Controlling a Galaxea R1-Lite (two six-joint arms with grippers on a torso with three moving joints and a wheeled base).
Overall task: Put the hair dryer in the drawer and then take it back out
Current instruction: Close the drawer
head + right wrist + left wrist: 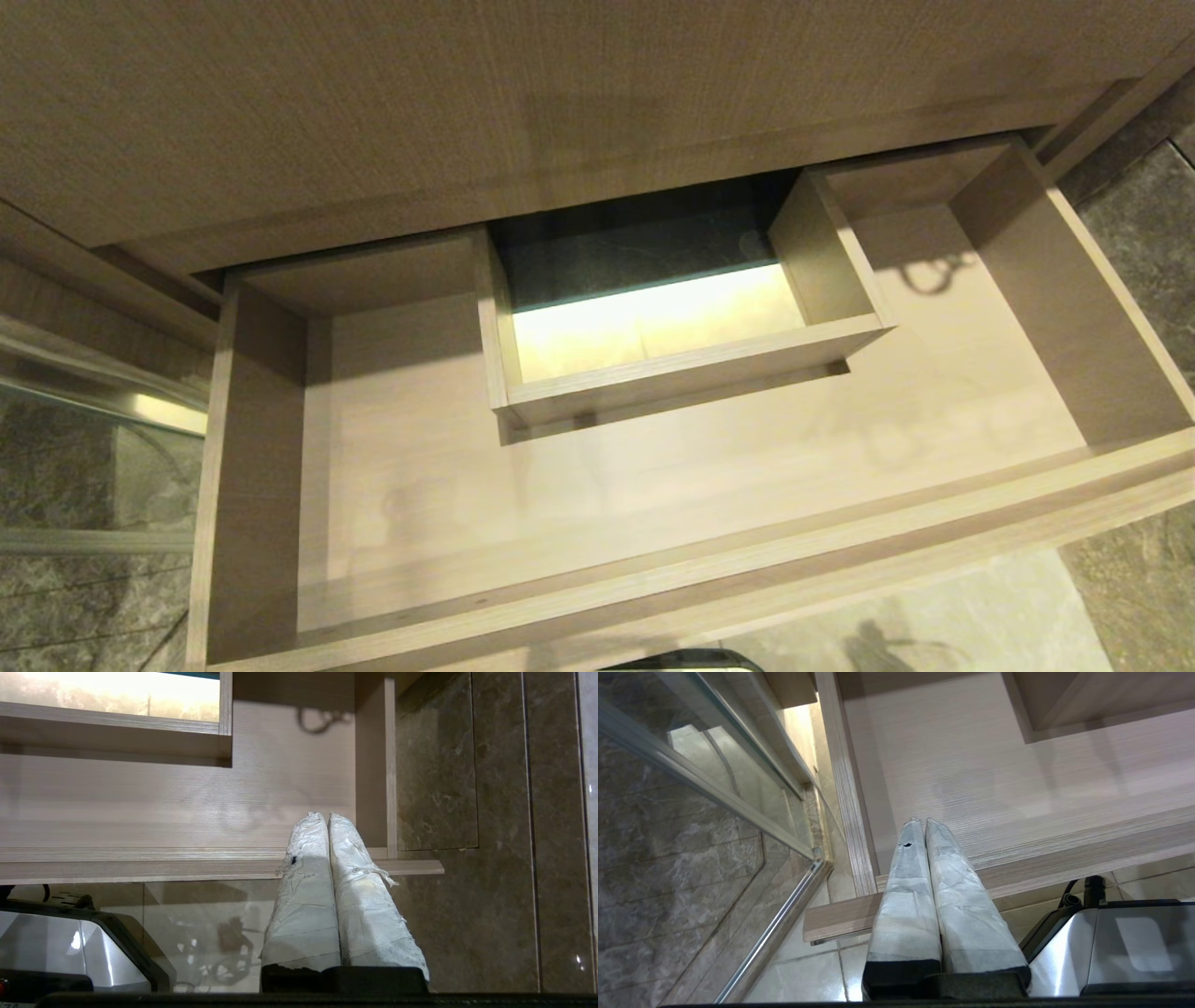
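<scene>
Nowhere in any view was the hair dryer seen; the drawer [653,523] stood pulled out below. The dryer would best be located before any reach was made. Both the left end effector [923,820] and right end effector [325,814] hung near the drawer's front, fingers pressed together, holding nothing.

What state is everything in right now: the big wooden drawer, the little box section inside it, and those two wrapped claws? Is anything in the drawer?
Wide light tan wood-grain drawer: pulled open, its floor bare; no hair dryer in view.
Boxed rectangular cut-out at the drawer's back: open-topped, nothing in it, brightly lit below.
Left gripper with white-wrapped fingers: shut, holding nothing, above the drawer's front left corner.
Right gripper with white-wrapped fingers: shut, holding nothing, near the drawer's front right corner.
</scene>
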